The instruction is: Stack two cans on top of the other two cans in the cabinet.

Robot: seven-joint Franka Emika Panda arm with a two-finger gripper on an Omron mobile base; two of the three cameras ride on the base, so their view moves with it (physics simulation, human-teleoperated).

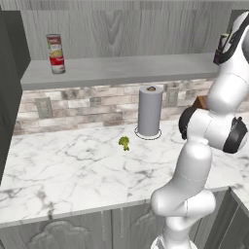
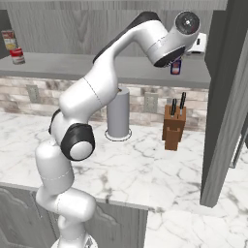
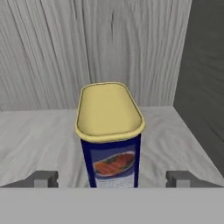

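Cabinet shelf (image 1: 121, 70): red tins (image 1: 56, 53) stacked at its left end; blue tins (image 3: 110, 135) at right end, apparently stacked. Gripper (image 3: 112, 179) released, jaws wide. Task seemingly complete.

Left base view: from behind my left, looking forward and down over the marble counter (image 1: 73, 170) to the cabinet shelf (image 1: 121, 70).
Right base view: from behind my right, same counter and shelf.
Shared: paper-towel roll (image 1: 150, 111), stacked cans (image 1: 56, 53).
Hand view: close along my fingers (image 3: 43, 178) at the blue tin (image 3: 111, 135).
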